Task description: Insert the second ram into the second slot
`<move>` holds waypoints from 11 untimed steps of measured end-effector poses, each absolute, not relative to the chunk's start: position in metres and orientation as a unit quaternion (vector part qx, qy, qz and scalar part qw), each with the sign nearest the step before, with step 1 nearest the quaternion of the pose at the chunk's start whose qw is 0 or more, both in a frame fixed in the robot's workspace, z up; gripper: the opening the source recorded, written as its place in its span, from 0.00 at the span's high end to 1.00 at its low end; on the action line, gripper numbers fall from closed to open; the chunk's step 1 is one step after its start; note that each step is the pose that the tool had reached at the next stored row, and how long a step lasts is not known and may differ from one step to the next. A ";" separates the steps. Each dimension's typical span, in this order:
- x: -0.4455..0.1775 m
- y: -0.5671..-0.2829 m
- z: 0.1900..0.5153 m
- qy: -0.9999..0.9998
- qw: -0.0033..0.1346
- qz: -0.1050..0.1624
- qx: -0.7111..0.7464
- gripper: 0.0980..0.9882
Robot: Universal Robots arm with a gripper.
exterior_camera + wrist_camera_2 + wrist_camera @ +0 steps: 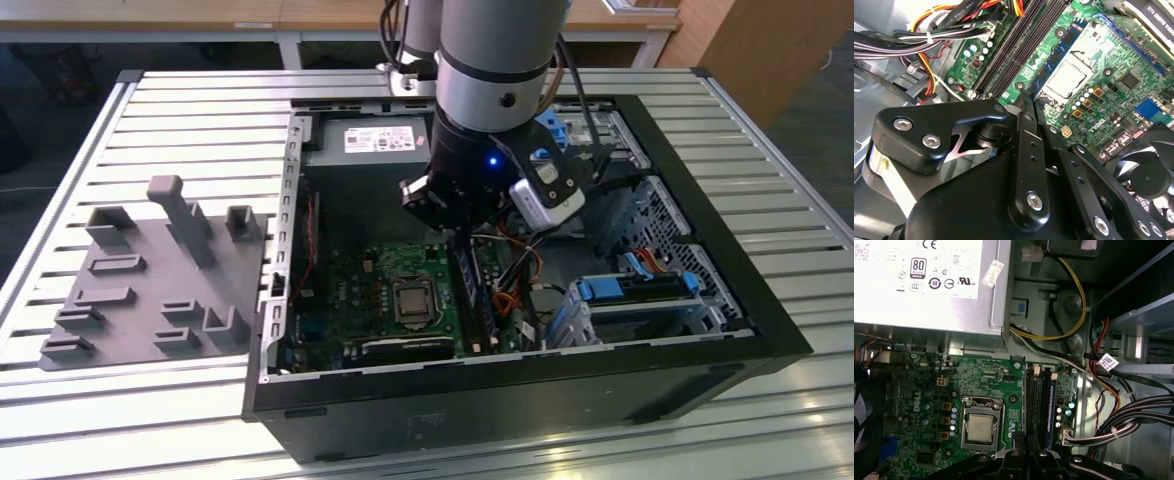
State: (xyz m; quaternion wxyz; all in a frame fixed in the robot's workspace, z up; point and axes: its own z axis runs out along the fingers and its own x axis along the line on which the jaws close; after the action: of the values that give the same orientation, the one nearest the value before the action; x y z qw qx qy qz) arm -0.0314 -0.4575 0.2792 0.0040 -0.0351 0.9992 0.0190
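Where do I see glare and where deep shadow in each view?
Exterior view: glare on the table at its near slats; the case under the arm lies in shadow. First wrist view: the power supply is brightly lit. Second wrist view: light glints on screws of the gripper.

Grey fixture plate (134, 310) on slatted table (200, 110); power supply (929, 285), bundled cables (1141, 417).

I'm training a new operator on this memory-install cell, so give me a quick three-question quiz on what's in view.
1. True or false: the gripper reaches inside the open computer case.
2. Relative to the case, the grey fixture lies: A on the exterior view's left, B on its right, C inside.
3. Name the square part beside the memory slots.
Key: true; A; the processor socket.
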 end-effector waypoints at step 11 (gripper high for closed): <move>-0.031 -0.459 0.277 0.999 0.004 0.019 -0.035 0.96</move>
State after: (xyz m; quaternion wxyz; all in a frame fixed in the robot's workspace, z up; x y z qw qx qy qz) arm -0.0314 -0.4590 0.2775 0.0040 -0.0351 0.9992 0.0190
